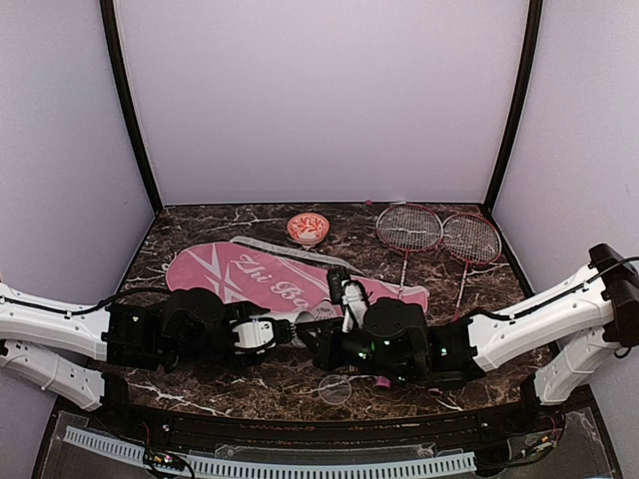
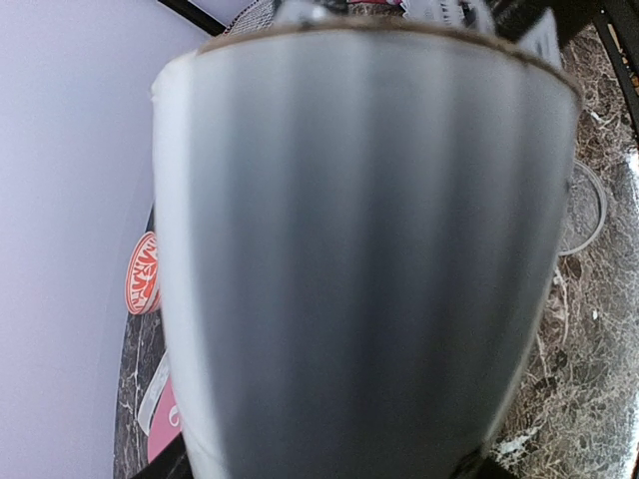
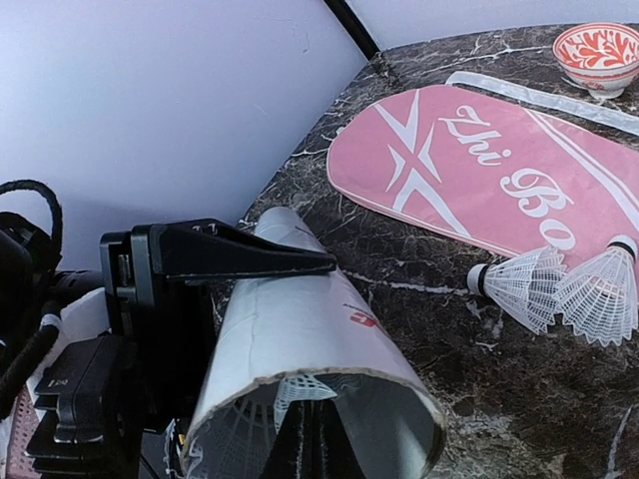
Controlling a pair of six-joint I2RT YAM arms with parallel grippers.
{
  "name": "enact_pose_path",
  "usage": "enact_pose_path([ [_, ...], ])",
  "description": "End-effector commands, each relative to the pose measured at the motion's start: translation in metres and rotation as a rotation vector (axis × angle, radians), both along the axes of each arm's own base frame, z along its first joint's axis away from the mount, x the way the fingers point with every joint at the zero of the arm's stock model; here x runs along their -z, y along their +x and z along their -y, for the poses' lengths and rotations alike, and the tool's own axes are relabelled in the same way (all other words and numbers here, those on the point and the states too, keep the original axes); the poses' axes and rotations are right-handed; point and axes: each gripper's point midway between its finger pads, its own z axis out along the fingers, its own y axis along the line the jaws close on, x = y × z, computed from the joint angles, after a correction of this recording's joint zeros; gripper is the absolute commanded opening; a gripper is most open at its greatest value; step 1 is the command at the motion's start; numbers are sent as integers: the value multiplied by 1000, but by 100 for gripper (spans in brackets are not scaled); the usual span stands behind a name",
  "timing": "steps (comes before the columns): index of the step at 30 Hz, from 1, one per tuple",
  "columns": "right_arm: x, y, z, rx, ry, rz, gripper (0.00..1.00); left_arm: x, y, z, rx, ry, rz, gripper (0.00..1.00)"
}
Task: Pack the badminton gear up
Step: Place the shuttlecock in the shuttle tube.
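Closest to the lens is the one white tube (image 2: 359,259), smooth cardboard with a brown rim, filling the left wrist view. The left gripper (image 1: 282,329) is clamped around its body, with one black finger (image 3: 250,261) lying along the top. The tube's round mouth faces the right gripper (image 3: 312,439), whose closed fingers reach into the opening. White plastic mesh shows inside, but I cannot tell whether the fingers pinch anything.

Two plastic shuttlecocks (image 3: 524,287) (image 3: 602,294) lie side by side on the table (image 1: 250,218), touching the edge of the single pink cover (image 1: 250,274). The cover lies flat, a long teardrop shape with white lettering.

Two red-framed rackets (image 1: 409,228) (image 1: 471,238) rest at the right rear, heads close to the back wall and handles pointing toward the arms. One small red-and-white bowl (image 1: 308,229) stands behind the cover, and one clear round cap (image 1: 334,389) lies near the front edge.

Bare dark marble veined in white shows along the back strip and at the front left.
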Motion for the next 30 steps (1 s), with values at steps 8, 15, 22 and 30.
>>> enact_pose_path([
  [8, 8, -9, -21, -95, -51, -32, 0, -15, 1, 9, 1, -67, -7, 62],
  [15, 4, -9, -27, -129, -39, -42, 0, -13, 0, 9, 7, -64, -11, 62],
  [22, 18, -8, -31, -142, -66, -67, 0, -13, -1, 10, 12, -64, -15, 63],
  [30, 17, -1, -24, -118, -78, -78, 2, -13, -1, 9, 10, -64, -14, 63],
])
